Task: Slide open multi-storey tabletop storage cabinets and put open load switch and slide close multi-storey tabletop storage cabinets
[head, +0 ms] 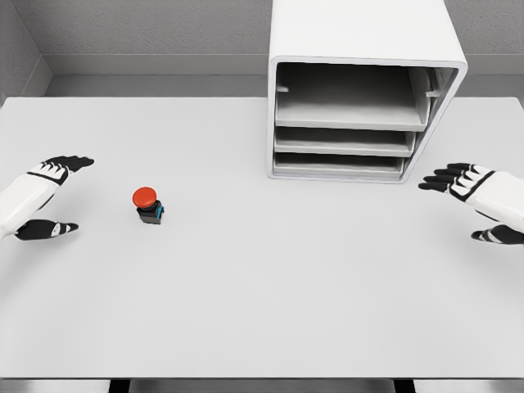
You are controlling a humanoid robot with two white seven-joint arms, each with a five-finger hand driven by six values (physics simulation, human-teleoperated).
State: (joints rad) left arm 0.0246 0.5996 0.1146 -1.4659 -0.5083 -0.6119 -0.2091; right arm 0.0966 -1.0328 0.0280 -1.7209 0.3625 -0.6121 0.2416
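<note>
A small load switch (pixel 147 205) with a round red button on a dark and teal base stands on the white table (pixel 262 311), left of the middle. A white multi-storey storage cabinet (pixel 360 90) sits at the back right, its three drawers (pixel 348 141) pushed in. My left hand (pixel 51 196) hovers at the left edge, open, a hand's width left of the switch. My right hand (pixel 471 205) hovers at the right edge, open, just right of and below the cabinet's front corner. Neither hand touches anything.
A grey wall runs behind the table's far edge. The cabinet occupies the back right part of the table.
</note>
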